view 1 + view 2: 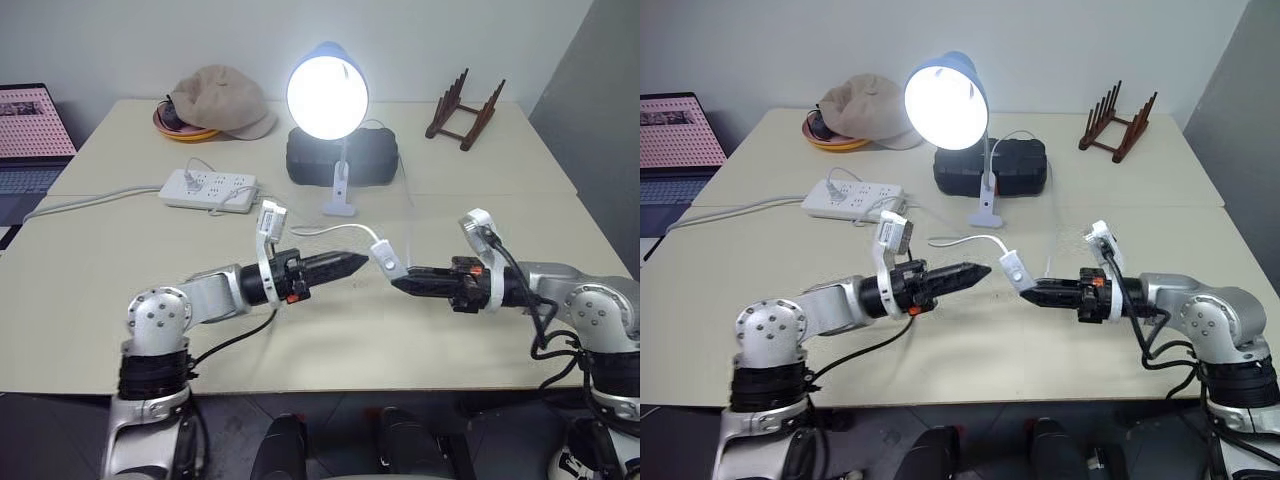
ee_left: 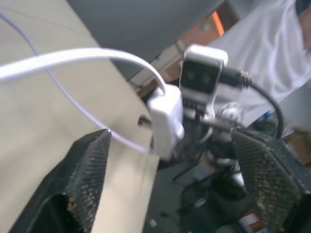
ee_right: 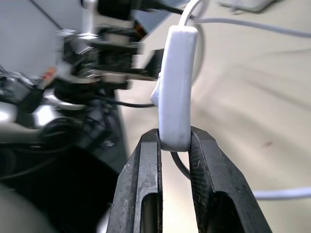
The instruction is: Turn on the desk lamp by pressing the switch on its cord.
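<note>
Right jaws clamp the switch (image 3: pixel 175 87) on the cord (image 1: pixel 330 232), my left gripper (image 1: pixel 362 263) spread wide at its 9 o'clock, desk lamp (image 1: pixel 327 95) lit at 12

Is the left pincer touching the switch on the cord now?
Apart. In the left wrist view the left pincer stands open, and the switch sits clear of both fingers; the right pincer holds it.
</note>
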`<action>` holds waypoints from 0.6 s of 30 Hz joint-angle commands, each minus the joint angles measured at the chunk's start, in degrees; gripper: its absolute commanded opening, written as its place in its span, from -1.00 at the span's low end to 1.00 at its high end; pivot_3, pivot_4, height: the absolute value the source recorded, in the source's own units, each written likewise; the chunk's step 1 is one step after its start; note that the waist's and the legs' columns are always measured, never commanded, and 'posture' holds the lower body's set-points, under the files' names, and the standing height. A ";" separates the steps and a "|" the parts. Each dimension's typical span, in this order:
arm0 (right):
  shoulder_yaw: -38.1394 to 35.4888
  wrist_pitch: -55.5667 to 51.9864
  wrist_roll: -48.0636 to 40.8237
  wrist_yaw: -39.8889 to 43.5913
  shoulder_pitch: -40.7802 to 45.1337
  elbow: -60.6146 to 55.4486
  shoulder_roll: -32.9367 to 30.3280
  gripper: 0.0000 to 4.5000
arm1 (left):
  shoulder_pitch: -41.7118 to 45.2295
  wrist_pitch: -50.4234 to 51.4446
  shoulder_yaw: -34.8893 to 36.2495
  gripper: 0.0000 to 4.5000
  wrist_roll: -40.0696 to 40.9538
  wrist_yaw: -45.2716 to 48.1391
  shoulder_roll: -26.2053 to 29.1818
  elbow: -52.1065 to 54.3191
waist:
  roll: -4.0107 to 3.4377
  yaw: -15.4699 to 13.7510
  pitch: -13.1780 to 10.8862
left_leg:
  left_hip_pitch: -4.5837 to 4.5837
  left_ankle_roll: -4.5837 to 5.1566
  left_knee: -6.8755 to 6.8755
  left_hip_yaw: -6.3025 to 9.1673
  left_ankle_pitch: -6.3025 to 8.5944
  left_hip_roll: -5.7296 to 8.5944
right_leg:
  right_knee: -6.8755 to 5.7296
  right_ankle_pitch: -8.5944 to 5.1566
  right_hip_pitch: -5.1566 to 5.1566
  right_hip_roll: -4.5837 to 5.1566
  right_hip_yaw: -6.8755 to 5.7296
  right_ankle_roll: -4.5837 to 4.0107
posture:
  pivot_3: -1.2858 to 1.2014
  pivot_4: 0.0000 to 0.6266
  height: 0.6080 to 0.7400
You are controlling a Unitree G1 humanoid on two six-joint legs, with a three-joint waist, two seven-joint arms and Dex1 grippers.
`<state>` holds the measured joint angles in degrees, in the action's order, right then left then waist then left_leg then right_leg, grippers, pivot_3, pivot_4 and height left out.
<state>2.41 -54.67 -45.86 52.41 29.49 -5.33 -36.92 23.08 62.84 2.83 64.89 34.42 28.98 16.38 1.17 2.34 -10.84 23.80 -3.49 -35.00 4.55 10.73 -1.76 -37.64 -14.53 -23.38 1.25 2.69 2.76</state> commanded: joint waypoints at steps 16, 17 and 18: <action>9.59 26.06 26.88 8.77 6.84 13.53 -2.09 0.24 | 1.14 -36.72 -8.04 1.00 -35.32 20.61 9.22 -4.95 | -0.05 -0.55 -0.04 | 0.20 0.00 0.18 -0.03 0.01 -0.03 | 0.43 0.22 0.00 0.03 -0.05 0.39 | 0.03 -0.52 1.00; 8.16 23.87 25.18 9.75 5.75 10.48 -3.45 0.34 | 1.32 -35.88 -8.02 1.00 -34.99 21.87 10.01 -5.32 | -0.06 -0.55 -0.05 | 0.20 0.01 0.19 -0.03 0.01 -0.03 | 0.43 0.22 -0.01 0.03 -0.05 0.39 | 0.03 -0.52 1.00; 7.20 22.27 24.11 10.23 4.92 8.21 -4.31 0.43 | 1.37 -35.37 -7.94 1.00 -34.78 22.84 10.60 -5.62 | -0.07 -0.65 -0.05 | 0.21 0.01 0.20 -0.03 0.01 -0.03 | 0.43 0.22 -0.01 0.03 -0.05 0.40 | 0.03 -0.52 1.00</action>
<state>13.18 -29.54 -18.60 60.99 34.70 7.89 -39.36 23.43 27.23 -6.58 29.34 55.30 38.63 10.37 1.11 1.69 -10.88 24.02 -3.48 -34.80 4.53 10.75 -1.79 -37.20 -14.31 -23.39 1.29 2.62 3.16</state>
